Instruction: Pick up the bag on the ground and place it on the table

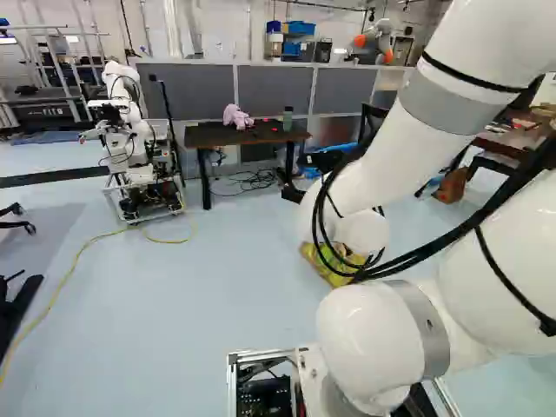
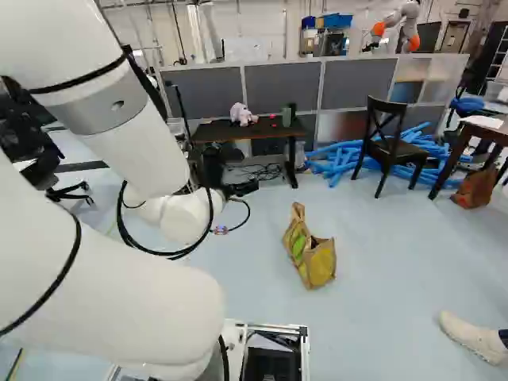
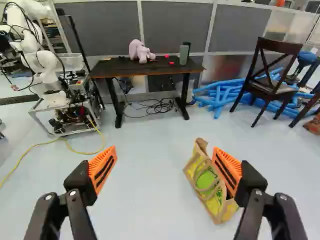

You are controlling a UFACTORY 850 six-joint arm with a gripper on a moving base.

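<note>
Pale blue floor (image 2: 381,309) runs out to a row of grey partition panels (image 1: 261,87). At the far left of the left base view stands another white robot (image 1: 126,143) on a wheeled frame, with a yellow cable (image 1: 82,252) trailing over the floor near it. Next comes the dark surface (image 3: 117,67), set before the panels, carrying a lilac plush toy (image 3: 141,51), a few small red things and, at its right part, a grey-green tumbler (image 3: 184,53); black cords (image 3: 155,106) coil on the floor beneath.

Reaching out ahead of me, my hand (image 2: 242,188) is spread wide, its orange pads (image 3: 103,169) apart and facing each other, nothing pinched between them. Nearer to me than the surface, to its right, the bag (image 2: 309,254) stands on the floor, brown with green and yellow patches, its top open. From the wrist, my right finger covers part of it; neither finger grips it.

Farther right, blue tubes (image 2: 341,159) lie heaped by the panels, and a dark wooden chair (image 2: 389,147) stands in front of them.
</note>
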